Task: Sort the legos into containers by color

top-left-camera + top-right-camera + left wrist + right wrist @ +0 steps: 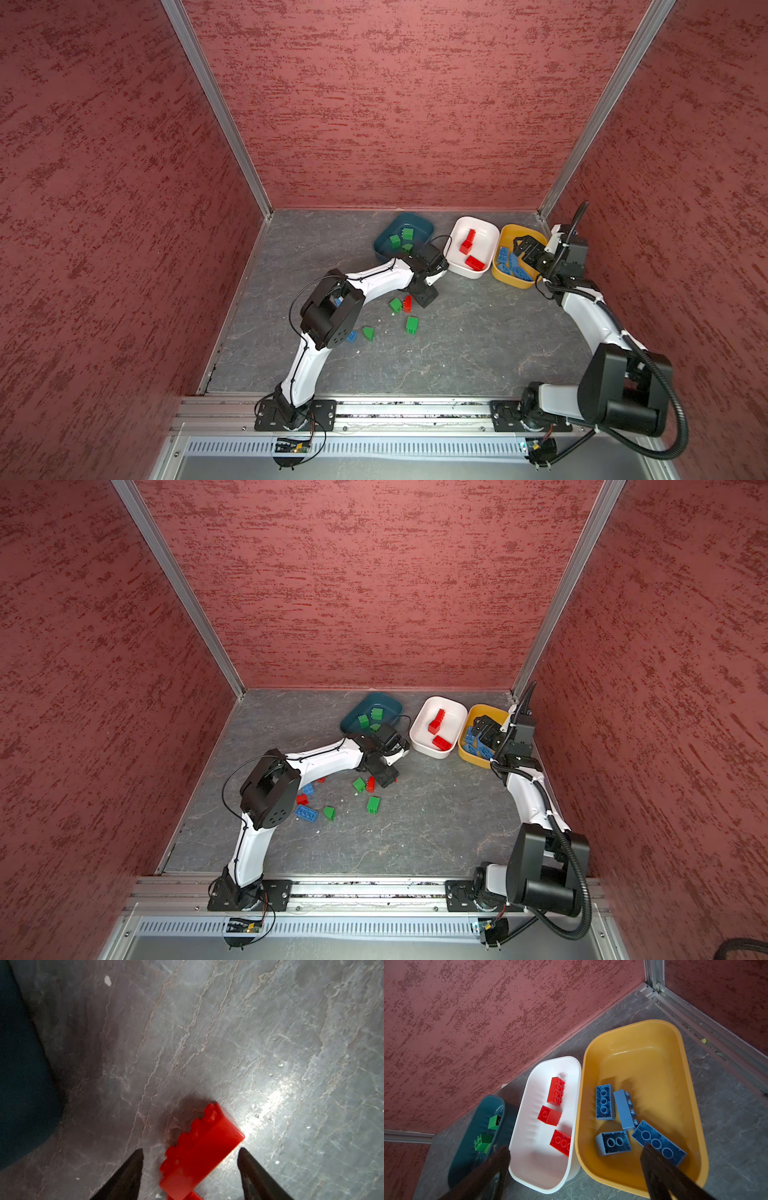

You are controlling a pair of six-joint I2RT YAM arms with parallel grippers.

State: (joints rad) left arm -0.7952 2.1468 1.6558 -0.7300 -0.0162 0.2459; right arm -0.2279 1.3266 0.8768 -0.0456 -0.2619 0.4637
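**Left claw astride a red brick, right claw over the yellow tub**

Any lettering on the studs is too small for us to read.

The surface (457, 353) is a dark grey, stone-look sheet with pale veins, and the left wrist view shows a bright patch of glare on it. Mottled red walls (395, 104) box it in on three sides. They meet at aluminium posts (216, 104) in the far corners. A metal rail (415, 409) along the lower edge of both top views carries the two arm bases.

Just above centre in both top views we see three tubs in a row along the far wall. The teal tub (422, 227) is leftmost and the white tub (484, 230) is in the middle. The yellow tub (508, 237) is at the right, near the corner post. In the right wrist view the teal tub holds green bricks (481, 1142), the white tub holds three red bricks (556, 1091), and the yellow tub holds four blue bricks (604, 1101).

The left claw (189, 1151) points down at the surface near the centre of both top views. Its jaws are spread to either side of a red brick (199, 1153) that lies with its studs facing sideways, and a gap shows at each finger. Left of it and lower in a top view, loose legos (373, 804) in green, blue and red lie scattered, some half under the forearm.

The right claw (575, 1151) hangs over the yellow tub with its jaws wide apart and nothing between them.
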